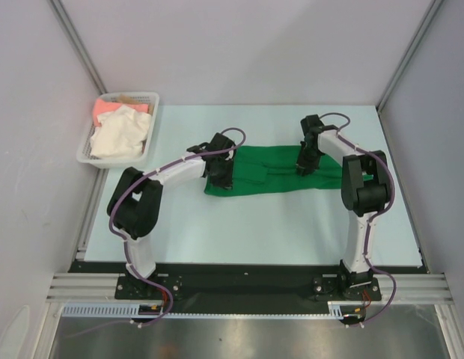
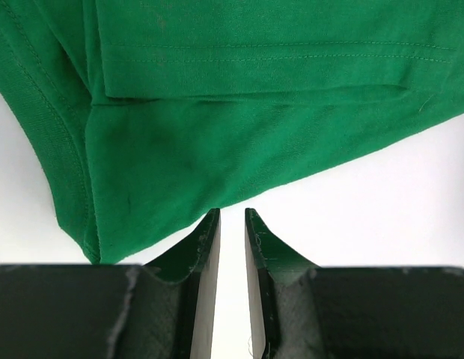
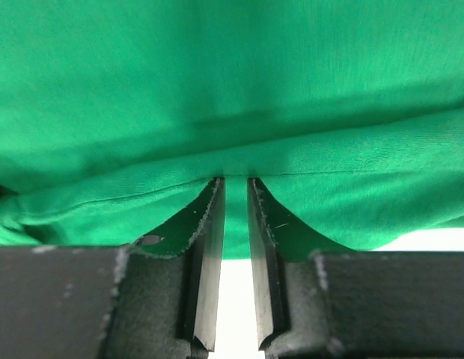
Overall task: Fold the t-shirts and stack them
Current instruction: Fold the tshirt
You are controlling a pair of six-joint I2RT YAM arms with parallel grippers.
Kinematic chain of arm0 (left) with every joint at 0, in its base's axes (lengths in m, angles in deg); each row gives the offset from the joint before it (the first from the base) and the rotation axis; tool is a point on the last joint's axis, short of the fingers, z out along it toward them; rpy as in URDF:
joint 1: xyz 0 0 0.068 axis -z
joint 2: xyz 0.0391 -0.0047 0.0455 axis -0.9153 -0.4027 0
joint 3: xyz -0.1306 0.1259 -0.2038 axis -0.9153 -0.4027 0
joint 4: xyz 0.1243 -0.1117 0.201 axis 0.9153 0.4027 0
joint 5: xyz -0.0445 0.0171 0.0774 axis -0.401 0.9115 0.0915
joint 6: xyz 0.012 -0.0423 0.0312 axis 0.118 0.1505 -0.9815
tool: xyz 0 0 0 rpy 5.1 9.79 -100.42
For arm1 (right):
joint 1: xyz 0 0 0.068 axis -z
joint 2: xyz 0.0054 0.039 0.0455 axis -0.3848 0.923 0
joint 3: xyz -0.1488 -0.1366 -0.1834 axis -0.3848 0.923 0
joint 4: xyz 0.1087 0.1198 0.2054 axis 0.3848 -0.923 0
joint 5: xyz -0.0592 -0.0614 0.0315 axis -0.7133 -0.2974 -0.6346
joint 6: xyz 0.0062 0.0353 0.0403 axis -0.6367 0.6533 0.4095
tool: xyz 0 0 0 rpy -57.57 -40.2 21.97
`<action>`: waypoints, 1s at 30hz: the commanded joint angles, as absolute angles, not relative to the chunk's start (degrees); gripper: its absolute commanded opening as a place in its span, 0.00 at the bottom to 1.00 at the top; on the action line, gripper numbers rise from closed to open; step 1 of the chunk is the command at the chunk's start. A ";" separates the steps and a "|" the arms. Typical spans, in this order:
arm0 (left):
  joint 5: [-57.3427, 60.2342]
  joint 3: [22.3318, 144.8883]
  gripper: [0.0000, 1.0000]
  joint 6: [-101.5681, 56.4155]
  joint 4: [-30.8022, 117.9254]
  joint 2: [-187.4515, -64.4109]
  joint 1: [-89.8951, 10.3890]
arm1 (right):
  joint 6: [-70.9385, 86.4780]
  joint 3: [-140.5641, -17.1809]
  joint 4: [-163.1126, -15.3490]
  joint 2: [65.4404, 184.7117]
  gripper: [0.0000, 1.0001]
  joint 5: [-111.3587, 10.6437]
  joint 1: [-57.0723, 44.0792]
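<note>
A bright green t-shirt lies flattened across the middle of the table. My left gripper is down at its left end. In the left wrist view the left gripper has its jaws a narrow slit apart. Its tips sit at the edge of the green shirt, and only bare table shows between them. My right gripper is down on the shirt's right part. Seen from the right wrist, the right gripper is closed to a narrow gap on a ridge of green cloth, and folds run crosswise past its tips.
A white lattice basket stands at the table's back left. It holds a cream-white shirt and a salmon-pink one. Grey walls enclose the table on three sides.
</note>
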State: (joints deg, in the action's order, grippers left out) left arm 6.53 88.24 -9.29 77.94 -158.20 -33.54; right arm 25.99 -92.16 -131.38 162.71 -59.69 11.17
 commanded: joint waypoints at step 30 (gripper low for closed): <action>7.86 87.55 0.26 -10.95 76.77 -161.26 -35.66 | 22.31 -79.44 -128.28 148.58 0.37 -52.39 49.60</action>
